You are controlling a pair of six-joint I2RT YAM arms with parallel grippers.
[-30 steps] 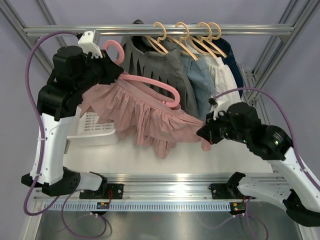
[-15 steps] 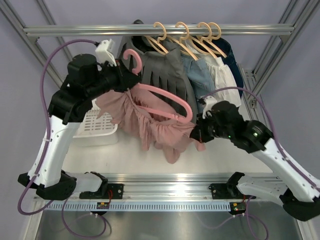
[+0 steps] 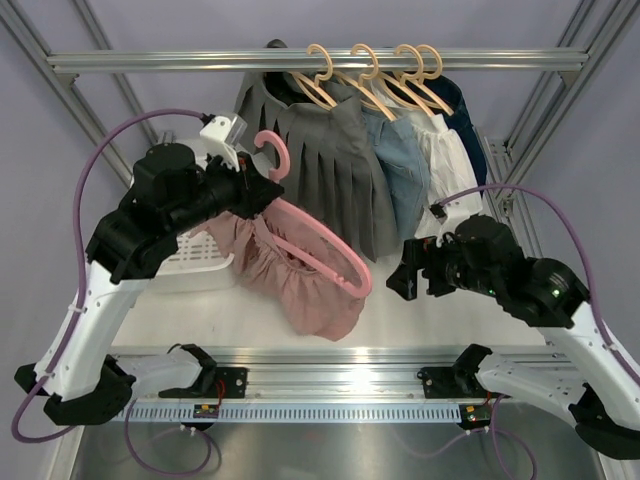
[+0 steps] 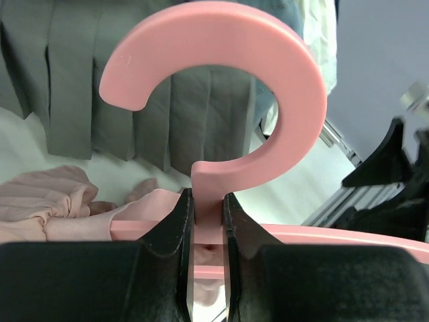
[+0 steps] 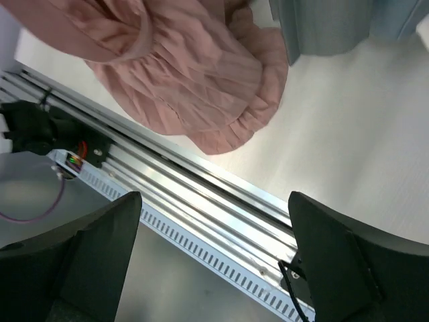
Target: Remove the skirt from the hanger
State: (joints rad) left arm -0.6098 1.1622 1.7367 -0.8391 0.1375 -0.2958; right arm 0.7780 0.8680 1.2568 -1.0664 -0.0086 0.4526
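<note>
Top view, near to far:
- pink skirt is bunched in a sagging loop, hem low over the near edge of the table; cannot tell whether it touches
- right gripper has jaws spread wide with nothing between them; skirt sits at its 9 o'clock, near but apart. Its wrist view shows the cloth ahead of the fingers, not in them
- waistband looks threaded on the far-left shoulder of the pink hanger, so the skirt is not off yet
- hanger long axis runs 11 to 5 o'clock, hook end far-left, free shoulder end near-right
- left gripper is pinched narrow on the hanger neck just under the hook
- behind: white basket at 9, grey pleated skirt on the rack at 12

Judgement: the right arm is the nearer free one, and the free shoulder points its way. The right should take that shoulder, then the left should let go of the neck and grip the skirt
</note>
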